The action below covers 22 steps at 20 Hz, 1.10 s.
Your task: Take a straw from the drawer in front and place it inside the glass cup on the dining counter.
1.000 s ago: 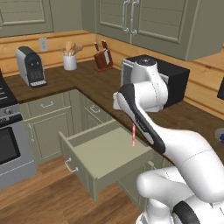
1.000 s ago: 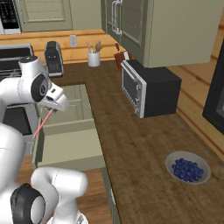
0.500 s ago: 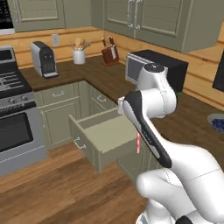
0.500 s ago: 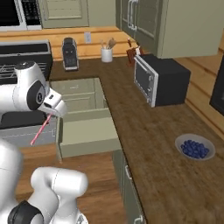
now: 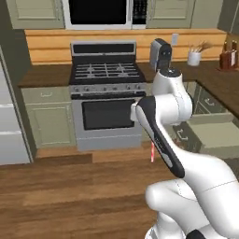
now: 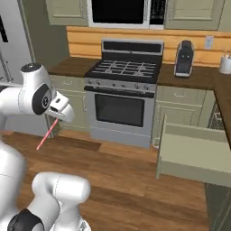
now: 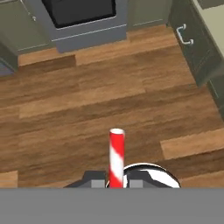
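This is a home kitchen. A steel gas range (image 5: 107,100) with burner grates and an oven door stands against a wood-panelled wall, a built-in microwave (image 5: 99,12) above it. Sage-green cabinets (image 6: 68,101) flank the range beneath a dark tabletop (image 6: 70,66). That tabletop carries a coffee machine (image 6: 183,58), a utensil crock (image 5: 193,57) and a knife block (image 5: 228,59). Wood planks cover the floor (image 7: 87,109), and one green drawer (image 6: 195,153) stands pulled open.

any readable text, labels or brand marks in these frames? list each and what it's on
None readable.
Microwave control panel: small marks, too blurred to read.
Stove knob strip: no legible markings.
Coffee maker: no visible label.
Straw: red and white stripes, no text.
Drawer: plain, no text.
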### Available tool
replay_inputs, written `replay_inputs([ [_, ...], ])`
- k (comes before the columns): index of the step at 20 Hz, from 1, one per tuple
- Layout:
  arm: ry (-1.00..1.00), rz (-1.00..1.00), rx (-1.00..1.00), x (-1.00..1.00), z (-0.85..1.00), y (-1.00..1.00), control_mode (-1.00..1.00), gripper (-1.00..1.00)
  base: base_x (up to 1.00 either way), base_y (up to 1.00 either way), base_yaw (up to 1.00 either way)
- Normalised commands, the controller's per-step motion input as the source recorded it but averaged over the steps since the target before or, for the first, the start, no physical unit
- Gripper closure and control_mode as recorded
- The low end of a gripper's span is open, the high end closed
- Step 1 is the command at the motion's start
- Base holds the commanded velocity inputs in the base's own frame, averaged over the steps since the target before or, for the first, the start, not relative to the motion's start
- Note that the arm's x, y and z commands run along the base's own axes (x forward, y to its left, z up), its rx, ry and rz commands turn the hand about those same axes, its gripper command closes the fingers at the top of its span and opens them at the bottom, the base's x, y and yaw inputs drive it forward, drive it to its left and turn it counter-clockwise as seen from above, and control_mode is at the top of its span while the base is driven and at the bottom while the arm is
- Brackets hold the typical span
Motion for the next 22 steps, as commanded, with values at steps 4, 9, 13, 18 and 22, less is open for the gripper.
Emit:
replay_inputs([
  [4,0.0,0.0,0.0,0.0,0.0,0.0,1.0,1.0,0.0,0.99,0.66],
  [9,0.0,0.0,0.0,0.0,0.0,0.0,1.0,1.0,0.0,0.99,0.64],
  [13,0.0,0.0,0.0,0.0,0.0,0.0,1.0,1.0,0.04,0.7,0.61],
  [18,0.0,0.0,0.0,0.0,0.0,0.0,1.0,1.0,0.52,0.1,0.44],
  [22,0.0,0.0,0.0,0.0,0.0,0.0,1.0,1.0,0.86,-0.15,0.32],
])
